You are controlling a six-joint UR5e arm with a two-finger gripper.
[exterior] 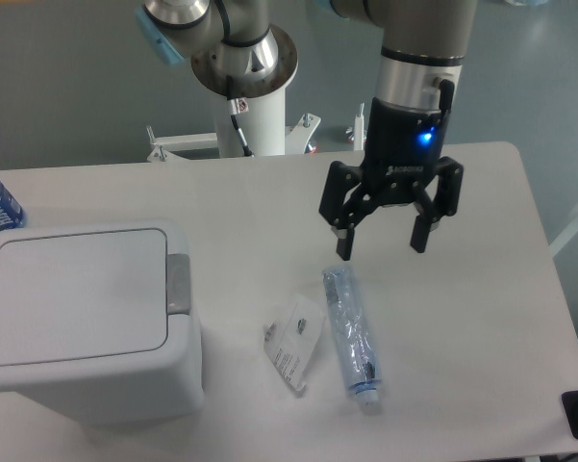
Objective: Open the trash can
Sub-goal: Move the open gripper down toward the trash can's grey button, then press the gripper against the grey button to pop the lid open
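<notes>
Currently the pincer (383, 246) hangs with its 2 fingers spread wide and nothing between them, above the surface (481, 318) just beyond the upper end of a clear plastic bottle (350, 333) lying there, with a small plastic packet (294, 341) beside it. The trash can (87, 322) stands at the near-left corner of the surface, lid shut and flat, well apart from the pincer. Its grey push-button tab (178, 283) sits at the middle of the lid's right edge, the side facing the pincer, so the coming move likely runs leftward and down onto that tab.
</notes>
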